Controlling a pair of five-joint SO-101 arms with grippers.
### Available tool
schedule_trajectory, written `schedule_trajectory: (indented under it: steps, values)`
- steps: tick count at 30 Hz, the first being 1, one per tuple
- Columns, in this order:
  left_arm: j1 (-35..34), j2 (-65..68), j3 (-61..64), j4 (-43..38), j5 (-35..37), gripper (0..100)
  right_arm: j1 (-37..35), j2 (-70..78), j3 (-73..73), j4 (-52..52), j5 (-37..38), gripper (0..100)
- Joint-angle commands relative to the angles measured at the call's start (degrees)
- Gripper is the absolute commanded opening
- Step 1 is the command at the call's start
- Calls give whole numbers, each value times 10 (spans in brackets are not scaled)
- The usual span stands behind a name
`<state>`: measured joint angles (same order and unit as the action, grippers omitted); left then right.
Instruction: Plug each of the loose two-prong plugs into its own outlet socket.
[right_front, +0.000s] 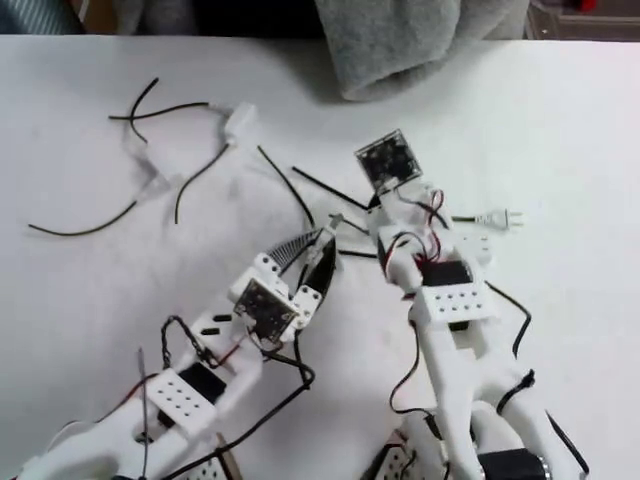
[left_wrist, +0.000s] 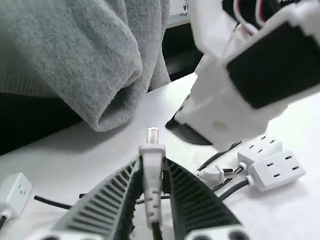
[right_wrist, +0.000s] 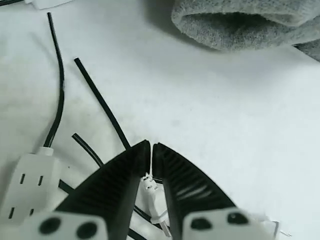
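Progress looks part-way: two plugs appear seated in sockets already. Left jaws (left_wrist: 151, 161) are clamped on an upright white plug (left_wrist: 152, 150), its prongs standing clear of them, with two empty outlet sockets (left_wrist: 276, 171) and a spare plug (left_wrist: 214, 175) lying just beyond on the bench (left_wrist: 65, 160). Right jaws (right_wrist: 150, 146) are closed almost tip to tip; whether they grip the small plug (right_wrist: 150, 192) behind the tips is unclear. Another loose plug (right_front: 497, 217) lies right of centre in the high view.

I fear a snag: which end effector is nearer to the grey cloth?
Right. The right end effector faces the cloth, apart from it; the left end effector is farther back, holding a plug.
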<state>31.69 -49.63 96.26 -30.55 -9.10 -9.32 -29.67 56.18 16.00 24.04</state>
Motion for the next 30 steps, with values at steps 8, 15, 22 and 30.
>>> schedule_trajectory:
  steps: [8,15,22,30]
  values:
    - [-3,-7,-1,-11,-4,24,-153,-339,-20,239,3,19]
    - [-3,-7,-1,-11,-4,24,-215,-338,41,199,7,19]
    - [-3,-7,-1,-11,-4,24,-132,-166,54,59,19,19]
    - [-3,-7,-1,-11,-4,24,-26,64,-31,-38,47,19]
